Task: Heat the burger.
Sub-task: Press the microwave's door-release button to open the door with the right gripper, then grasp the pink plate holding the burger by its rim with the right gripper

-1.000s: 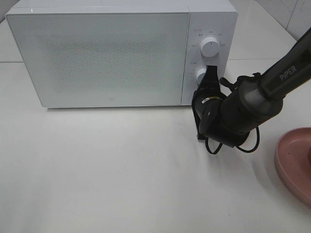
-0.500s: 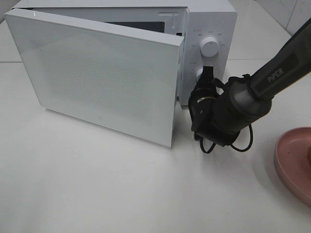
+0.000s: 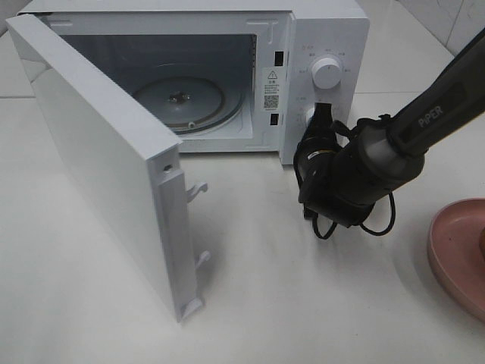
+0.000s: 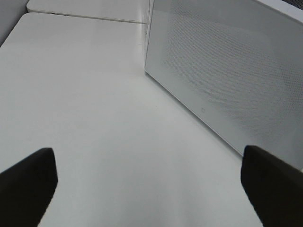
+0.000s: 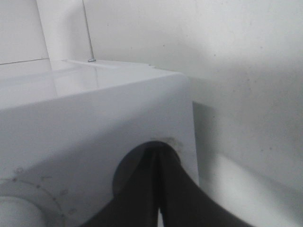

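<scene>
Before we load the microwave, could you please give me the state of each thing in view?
Microwave door: wide open.
Turntable: bare, nothing on it.
Left gripper: open, holding nothing.
Right gripper: shut, tips at the lower knob.
Pink plate: flat on the table, partly out of frame.

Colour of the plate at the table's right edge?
The plate is pink; exterior high view shows it best.

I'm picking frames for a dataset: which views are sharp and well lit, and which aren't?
Exterior high: sharp, evenly lit, soft shadow beneath the right arm; plate cropped at the edge. Left wrist: door crisp, left tool's fingers blurred dark corners. Right wrist: dim, soft; shut right tool a black silhouette against the microwave.
</scene>
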Motion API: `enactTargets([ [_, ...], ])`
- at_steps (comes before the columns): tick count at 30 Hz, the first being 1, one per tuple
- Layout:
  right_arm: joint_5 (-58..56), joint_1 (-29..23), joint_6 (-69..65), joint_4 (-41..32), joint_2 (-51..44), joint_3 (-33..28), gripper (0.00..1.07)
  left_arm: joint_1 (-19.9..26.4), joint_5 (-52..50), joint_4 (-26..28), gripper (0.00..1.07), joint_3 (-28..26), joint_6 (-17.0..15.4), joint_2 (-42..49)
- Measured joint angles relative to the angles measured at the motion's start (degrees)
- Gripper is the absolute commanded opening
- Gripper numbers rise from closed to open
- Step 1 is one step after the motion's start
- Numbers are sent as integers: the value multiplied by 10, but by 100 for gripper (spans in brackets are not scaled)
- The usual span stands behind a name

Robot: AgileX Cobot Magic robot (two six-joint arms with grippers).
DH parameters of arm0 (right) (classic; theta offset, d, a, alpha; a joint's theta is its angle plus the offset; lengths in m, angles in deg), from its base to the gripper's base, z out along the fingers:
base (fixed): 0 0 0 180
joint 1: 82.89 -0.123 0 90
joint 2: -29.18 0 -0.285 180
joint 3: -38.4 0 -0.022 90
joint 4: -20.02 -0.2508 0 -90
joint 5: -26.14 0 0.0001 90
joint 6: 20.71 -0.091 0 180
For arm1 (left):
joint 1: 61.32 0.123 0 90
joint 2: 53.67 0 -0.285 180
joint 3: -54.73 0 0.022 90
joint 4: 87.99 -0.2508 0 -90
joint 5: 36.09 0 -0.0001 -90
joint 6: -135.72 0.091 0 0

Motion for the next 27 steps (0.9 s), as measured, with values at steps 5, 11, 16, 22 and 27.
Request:
enactTargets([
  [5, -4, 0, -1, 0, -3, -1, 0, 0, 0, 0, 98, 0, 0, 0],
  [11, -26, 10, -2, 38, -20, -18, 0, 0, 0, 0, 98, 0, 0, 0],
  [16, -34, 20, 1, 78, -40, -38, 0, 0, 0, 0, 98, 0, 0, 0],
  [22, -62, 24, 54, 95, -70, -62, 0, 0, 0, 0, 98, 0, 0, 0],
  [27, -84, 25, 104, 100, -105, -79, 0, 0, 0, 0, 98, 0, 0, 0],
])
